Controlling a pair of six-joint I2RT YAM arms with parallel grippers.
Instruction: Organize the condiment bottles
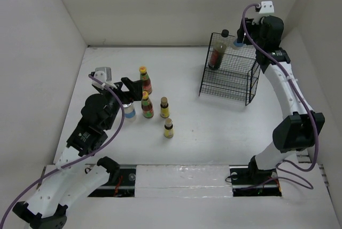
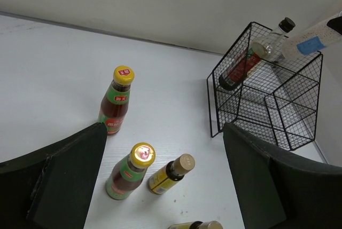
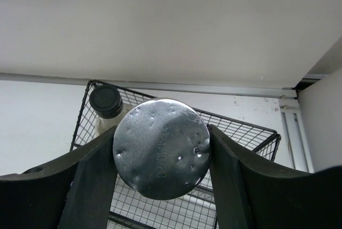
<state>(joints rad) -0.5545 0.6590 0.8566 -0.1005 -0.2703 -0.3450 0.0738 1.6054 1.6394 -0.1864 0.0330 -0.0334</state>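
My left gripper [image 1: 133, 91] is open and empty, beside the standing bottles; in the left wrist view [image 2: 164, 133] its jaws are wide apart. Two red-sauce yellow-capped bottles [image 1: 145, 79] [image 1: 147, 105] stand upright, as do two small yellow tan-capped bottles [image 1: 164, 107] [image 1: 169, 128]. A blue-label jar [image 1: 129, 111] stands under my left gripper. My right gripper [image 1: 240, 39] is shut on the other silver-lidded jar [image 3: 162, 155], held over the black wire basket [image 1: 230, 71]. The tall dark black-capped bottle [image 1: 216, 55] leans in the basket's top tier.
The basket stands at the back right near the rear wall [image 1: 176, 5]. White side walls enclose the table on the left and right. Bare tabletop [image 1: 192, 117] lies between the bottle group and the basket.
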